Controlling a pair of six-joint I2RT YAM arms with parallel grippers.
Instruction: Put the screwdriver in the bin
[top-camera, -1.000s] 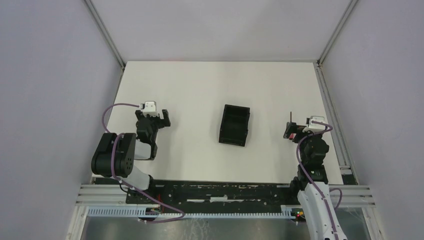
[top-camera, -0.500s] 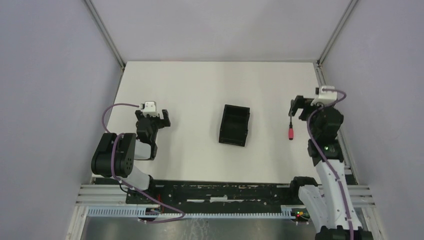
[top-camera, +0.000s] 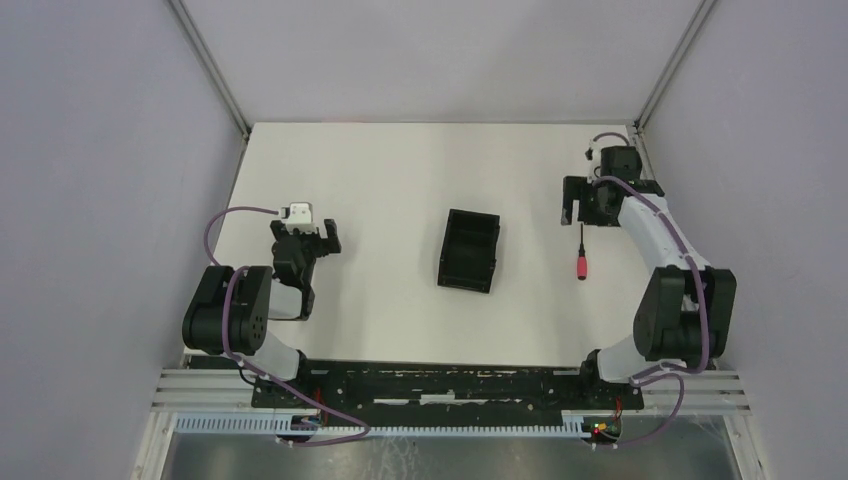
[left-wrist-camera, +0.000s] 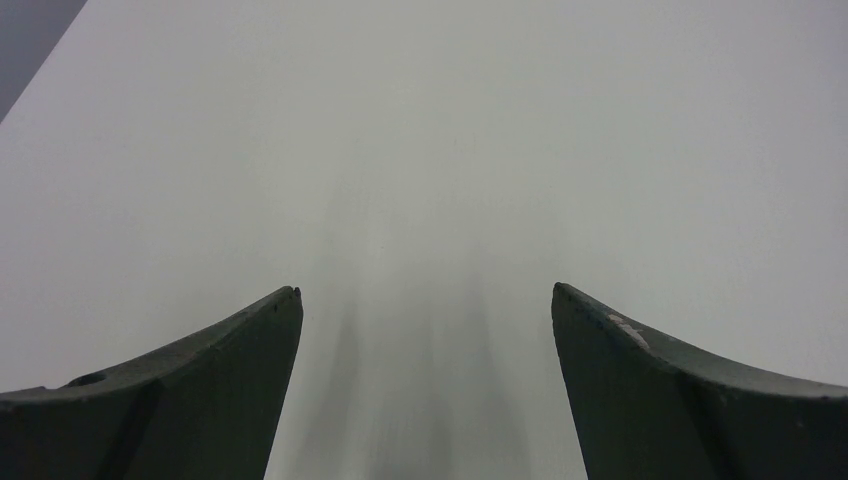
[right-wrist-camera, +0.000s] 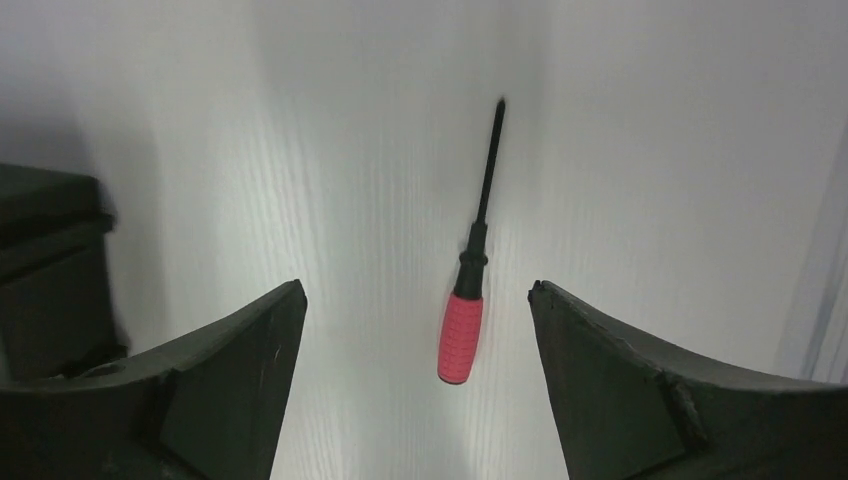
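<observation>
Screwdriver (right-wrist-camera: 476, 245): on counter (top-camera: 380, 180) beneath right pincer (top-camera: 582, 208), lengthwise between its fingers (right-wrist-camera: 620, 380), handle toward the near edge.
Right pincer: apart, empty.
Nearer arm: right.

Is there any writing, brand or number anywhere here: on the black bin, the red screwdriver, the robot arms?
No text can be read anywhere.
The bin and the screwdriver show no lettering.
A pale mark on one of the left arm's fingers is too blurred to read.
</observation>
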